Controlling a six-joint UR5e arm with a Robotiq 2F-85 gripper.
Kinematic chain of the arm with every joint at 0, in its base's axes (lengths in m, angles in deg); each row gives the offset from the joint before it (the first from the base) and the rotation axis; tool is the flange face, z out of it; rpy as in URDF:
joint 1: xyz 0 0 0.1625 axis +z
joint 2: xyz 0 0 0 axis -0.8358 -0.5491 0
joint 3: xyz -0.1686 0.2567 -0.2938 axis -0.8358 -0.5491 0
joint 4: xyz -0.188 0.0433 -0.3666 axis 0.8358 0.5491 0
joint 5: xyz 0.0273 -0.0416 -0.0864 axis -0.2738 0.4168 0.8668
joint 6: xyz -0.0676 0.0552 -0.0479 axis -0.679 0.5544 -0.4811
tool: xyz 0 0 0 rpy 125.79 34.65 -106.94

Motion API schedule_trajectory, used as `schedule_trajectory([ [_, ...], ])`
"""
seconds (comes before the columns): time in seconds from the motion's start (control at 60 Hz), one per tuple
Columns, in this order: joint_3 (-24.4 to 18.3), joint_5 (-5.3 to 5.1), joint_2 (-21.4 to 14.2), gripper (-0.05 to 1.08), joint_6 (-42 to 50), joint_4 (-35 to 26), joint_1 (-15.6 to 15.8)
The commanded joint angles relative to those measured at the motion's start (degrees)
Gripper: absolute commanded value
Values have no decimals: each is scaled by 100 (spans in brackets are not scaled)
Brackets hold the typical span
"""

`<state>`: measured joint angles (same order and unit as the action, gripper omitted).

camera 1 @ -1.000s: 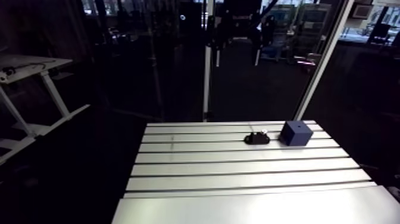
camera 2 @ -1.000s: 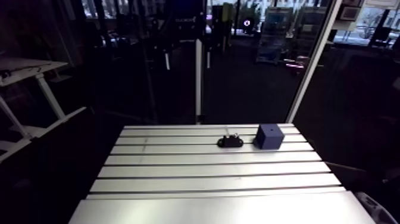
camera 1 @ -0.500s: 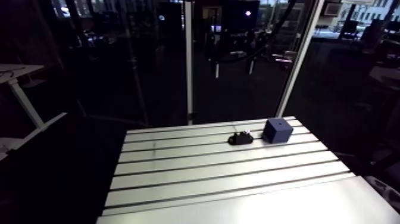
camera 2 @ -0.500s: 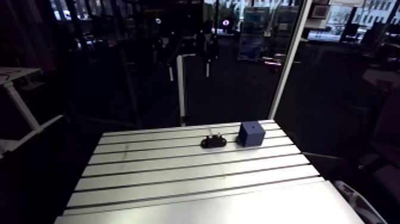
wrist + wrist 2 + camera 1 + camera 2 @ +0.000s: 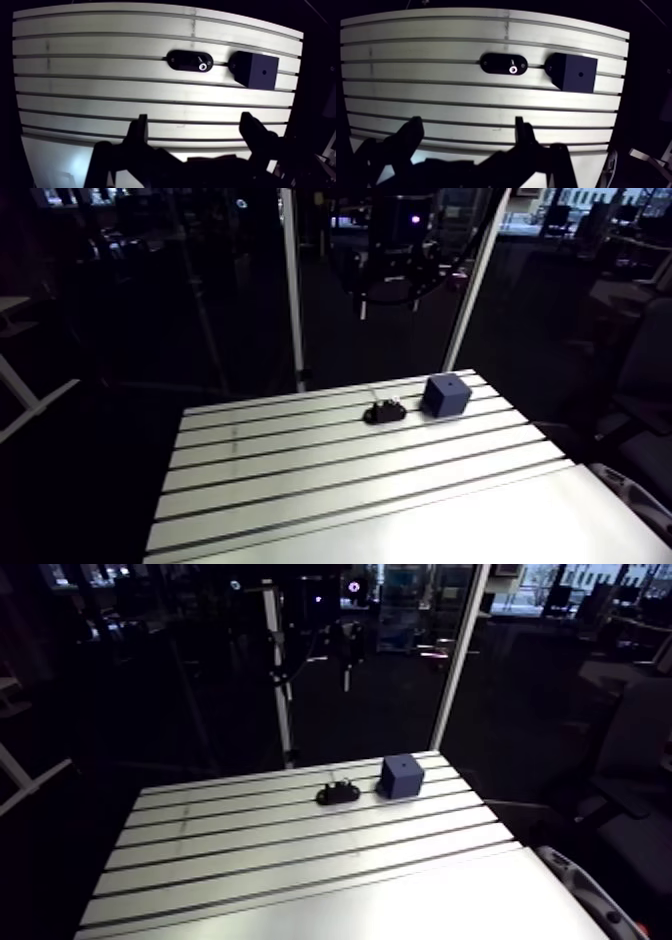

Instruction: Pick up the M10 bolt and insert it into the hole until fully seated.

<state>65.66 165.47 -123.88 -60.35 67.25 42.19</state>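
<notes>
The claw [image 5: 195, 120] is hanging spread and empty. It needs centring over the shiny M10 bolt [image 5: 202, 65] standing in the black oval holder [image 5: 181, 59] near the slotted aluminium desk [image 5: 100, 100]'s far edge.

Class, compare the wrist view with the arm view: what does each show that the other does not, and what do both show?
Only the wrist view: the gripper from above, fingers wide open and empty, short of the parts, and the bolt as a bright spot seen end-on. Only the arm view: the scene from the side, with the dark blue block standing taller than the low black holder. Both: the slotted table, the holder, and the block beside it, slightly apart.
</notes>
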Motion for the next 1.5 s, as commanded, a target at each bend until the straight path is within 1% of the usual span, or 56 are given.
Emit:
schedule_trajectory([
  [0.017, 25, -59, 66, 1, -34, 15, -52],
  [0.2, 34, -59, 98, 1, -50, 38, -87],
  [0.383, 50, -59, 333, 1, -122, 279, -128],
  [0.85, 112, -77, 695, 1, -72, 703, -271],
  [1.1, 242, -77, 855, 1, -53, 907, -330],
  [1.3, 349, -86, 987, 1, -25, 1195, -413],
  [1.5, 436, -86, 1119, 1, -25, 1254, -439],
])
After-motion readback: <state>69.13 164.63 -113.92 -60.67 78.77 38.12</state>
